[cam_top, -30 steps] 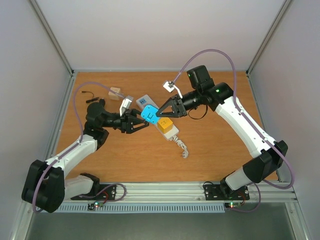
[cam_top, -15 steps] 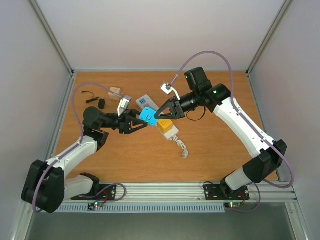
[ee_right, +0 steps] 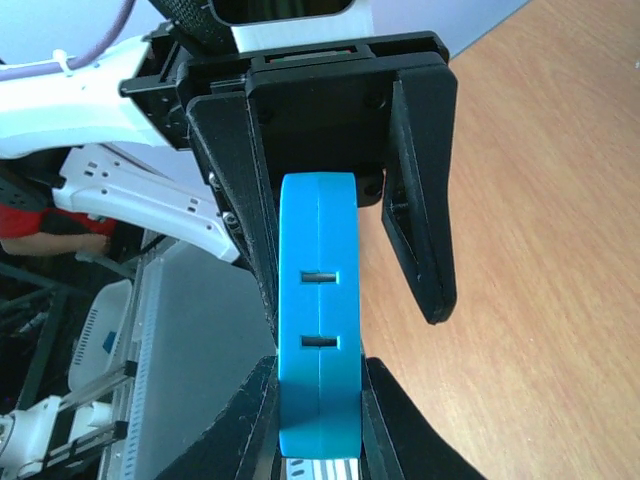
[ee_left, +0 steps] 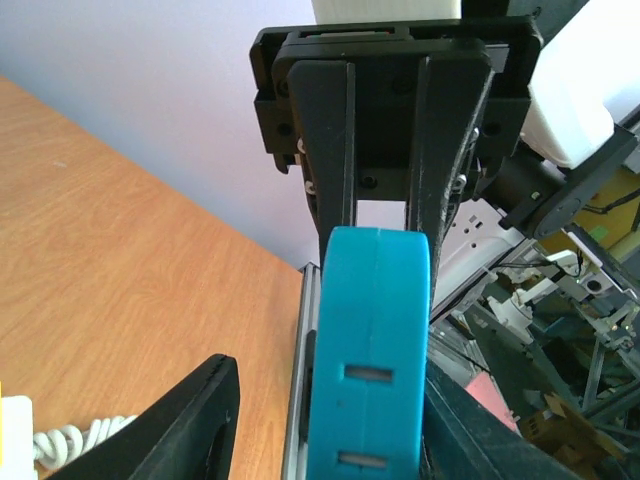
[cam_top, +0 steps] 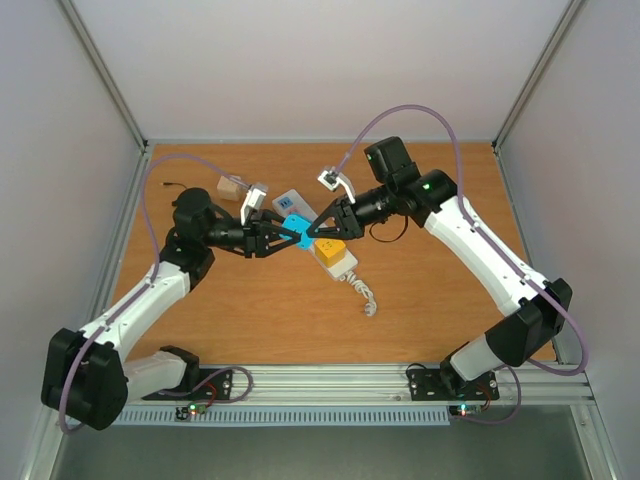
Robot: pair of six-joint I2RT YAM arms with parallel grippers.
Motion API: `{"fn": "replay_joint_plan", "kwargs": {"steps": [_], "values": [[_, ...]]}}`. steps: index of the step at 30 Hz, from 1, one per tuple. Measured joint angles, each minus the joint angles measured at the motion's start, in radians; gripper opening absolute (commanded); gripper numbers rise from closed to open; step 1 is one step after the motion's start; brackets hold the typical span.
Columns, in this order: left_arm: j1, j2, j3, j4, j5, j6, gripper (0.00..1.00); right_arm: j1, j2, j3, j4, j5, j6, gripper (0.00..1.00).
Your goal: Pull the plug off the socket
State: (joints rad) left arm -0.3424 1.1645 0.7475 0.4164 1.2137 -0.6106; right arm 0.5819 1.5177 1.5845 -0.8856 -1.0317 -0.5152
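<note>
The blue plug (cam_top: 296, 230) is a flat blue block with two slots, held in the air over the middle of the white socket strip (cam_top: 288, 201). My right gripper (cam_top: 308, 232) is shut on it from the right; the right wrist view shows the plug (ee_right: 318, 330) pinched in the right gripper (ee_right: 318, 410). My left gripper (cam_top: 283, 239) is open around the plug's other end. In the left wrist view the plug (ee_left: 370, 350) lies against one finger of the left gripper (ee_left: 330, 420), with a gap to the other.
A yellow plug (cam_top: 331, 248) sits in the strip's near end, and the strip's coiled white cord (cam_top: 366, 298) trails toward the front. A small wooden block (cam_top: 232, 186) lies at the back left. The arms meet over the table's middle.
My left gripper has barely moved, and its open fingers now straddle the blue plug. My right gripper has shifted slightly left with the plug.
</note>
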Motion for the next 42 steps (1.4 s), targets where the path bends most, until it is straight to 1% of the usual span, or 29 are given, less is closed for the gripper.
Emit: {"fn": "replay_joint_plan", "kwargs": {"steps": [2,5,8,16,18,21,27,33,35,37,38,40,42], "values": [[0.000,-0.006,0.007,-0.048,-0.009,0.050,0.46,0.002,0.000,0.000,-0.002,0.011,-0.002,0.01],[0.001,-0.007,0.007,-0.082,-0.011,0.074,0.47,0.007,0.003,-0.006,-0.004,0.025,-0.004,0.01],[0.003,-0.007,0.016,-0.140,-0.013,0.115,0.51,0.011,0.003,-0.019,0.000,0.036,-0.002,0.01],[0.021,-0.008,0.064,-0.263,0.025,0.220,0.52,0.040,0.003,-0.045,0.024,0.044,0.009,0.01],[0.027,-0.011,0.077,-0.300,0.032,0.249,0.51,0.045,0.003,-0.052,0.021,0.043,0.006,0.01],[0.040,-0.017,0.091,-0.347,0.047,0.290,0.45,0.048,0.003,-0.057,0.011,0.037,-0.003,0.02],[0.045,-0.022,0.094,-0.384,0.085,0.332,0.31,0.048,0.001,-0.072,0.001,0.030,-0.024,0.02],[0.045,-0.026,0.094,-0.395,0.107,0.336,0.19,0.048,0.001,-0.079,-0.002,0.030,-0.030,0.03],[0.045,-0.027,0.094,-0.399,0.118,0.327,0.13,0.049,0.000,-0.080,0.001,0.031,-0.046,0.04],[0.045,-0.027,0.094,-0.404,0.130,0.320,0.06,0.049,-0.002,-0.082,0.003,0.030,-0.056,0.08],[0.046,-0.028,0.094,-0.405,0.134,0.319,0.02,0.050,-0.002,-0.082,0.003,0.030,-0.060,0.14],[0.046,-0.031,0.094,-0.408,0.134,0.318,0.01,0.052,-0.003,-0.082,0.004,0.031,-0.061,0.28],[0.046,-0.034,0.094,-0.411,0.131,0.322,0.01,0.052,-0.005,-0.082,0.003,0.037,-0.053,0.47]]}}
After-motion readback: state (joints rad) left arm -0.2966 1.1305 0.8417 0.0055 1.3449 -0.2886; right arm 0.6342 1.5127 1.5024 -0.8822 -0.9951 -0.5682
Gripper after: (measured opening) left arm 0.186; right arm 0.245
